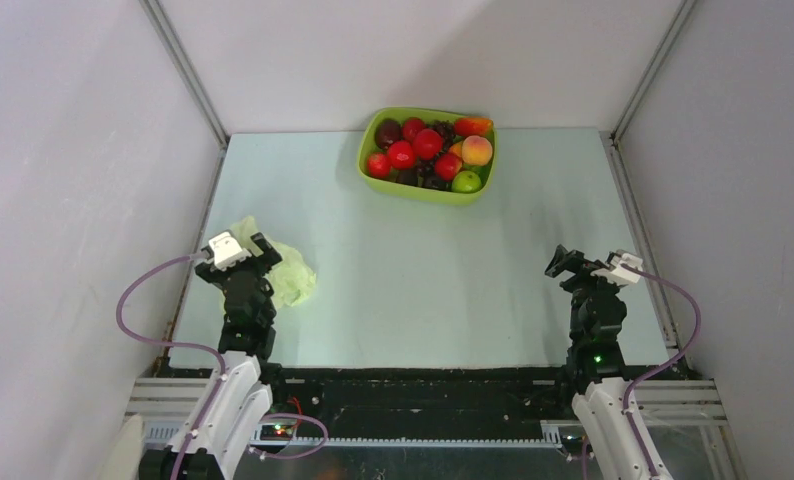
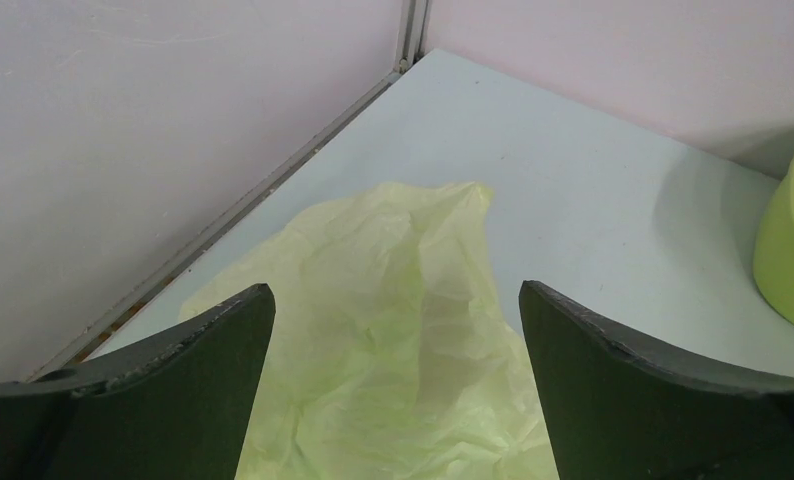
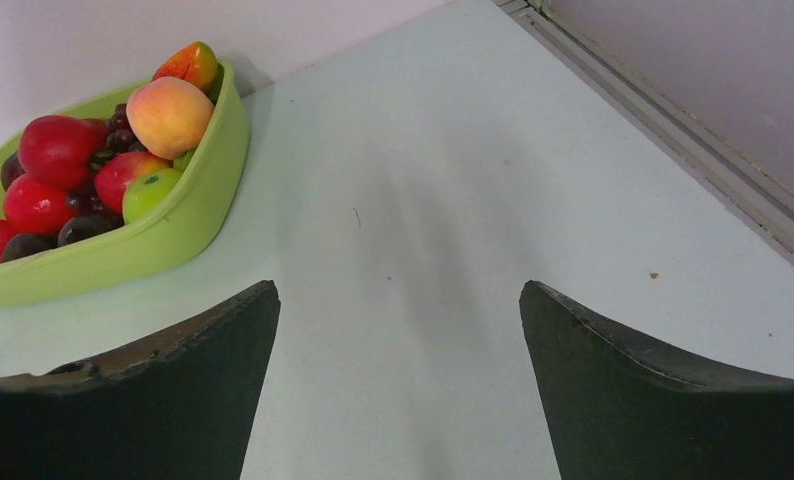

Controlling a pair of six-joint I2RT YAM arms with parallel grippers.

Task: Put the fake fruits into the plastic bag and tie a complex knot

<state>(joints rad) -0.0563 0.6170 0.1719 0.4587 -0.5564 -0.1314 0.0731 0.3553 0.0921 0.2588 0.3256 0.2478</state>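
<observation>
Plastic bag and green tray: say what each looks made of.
Plastic bag: thin, translucent pale yellow-green film, probably polythene; it lies crumpled with soft creases. Green tray: rigid lime-green, likely moulded plastic; smooth satin walls, rounded rim, holding its shape.

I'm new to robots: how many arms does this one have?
2. The left arm stands at the table's near left edge, over the plastic bag; the right arm at the near right edge. None looks hidden.

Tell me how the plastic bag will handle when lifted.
The plastic bag lies crumpled and thin, so it will probably flop and sag rather than hold shape. It looks very light, so a push would likely bunch it. Its smooth film may slip from the left fingers.
</observation>
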